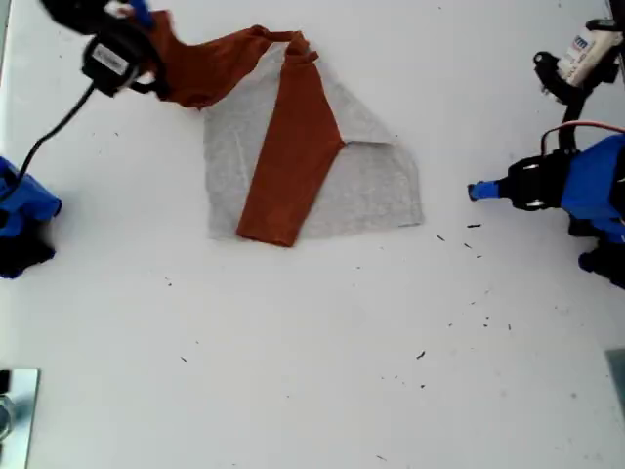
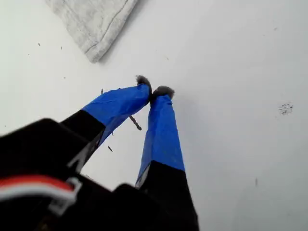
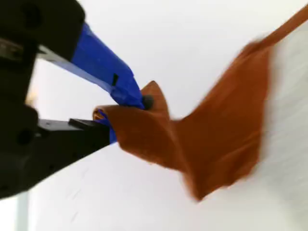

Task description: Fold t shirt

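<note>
Second claw [image 3: 120,113] w/ t shirt [image 1: 303,156] sleeve

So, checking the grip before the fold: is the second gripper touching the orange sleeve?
Touching. The second wrist view shows my second gripper shut on the t shirt's orange sleeve, cloth pinched between its jaws.

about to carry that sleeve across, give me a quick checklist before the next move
1. My second tool shut on the rust-orange sleeve of the small grey t shirt: ok.
2. Sleeve lifted off the white table: ok.
3. Other orange sleeve already folded across the grey body: ok.
4. My first tool shut, empty, clear of the shirt's grey hem: ok.
5. Grip depth on the cloth: cannot tell, second wrist view is blurred.
</note>
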Available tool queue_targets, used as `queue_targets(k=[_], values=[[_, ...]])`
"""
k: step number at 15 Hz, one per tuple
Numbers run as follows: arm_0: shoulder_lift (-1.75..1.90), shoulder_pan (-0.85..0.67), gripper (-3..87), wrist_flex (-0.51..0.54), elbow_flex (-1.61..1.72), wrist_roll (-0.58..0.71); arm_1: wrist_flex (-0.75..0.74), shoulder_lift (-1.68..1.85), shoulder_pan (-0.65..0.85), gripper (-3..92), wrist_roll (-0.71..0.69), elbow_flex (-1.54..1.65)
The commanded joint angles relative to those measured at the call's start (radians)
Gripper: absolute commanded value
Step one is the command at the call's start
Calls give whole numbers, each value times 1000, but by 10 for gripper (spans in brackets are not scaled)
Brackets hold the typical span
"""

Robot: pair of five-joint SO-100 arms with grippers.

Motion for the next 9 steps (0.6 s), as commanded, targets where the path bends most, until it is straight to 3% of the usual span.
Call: queue_targets(k=[1,2,3,5,8,9], values=[[-279,307,37,26,-558,37,6,15,5,34,6,58],[-422,414,244,-12,-752,150,8,15,3,34,9,58],[-453,502,285,-133,-749,267,9,15,2,34,11,58],[-448,563,58,-158,-729,311,9,15,6,34,14,60],[-302,433,99,26,-565,268,12,15,8,34,17,60],[-192,397,106,17,-396,272,12,15,9,34,17,60]])
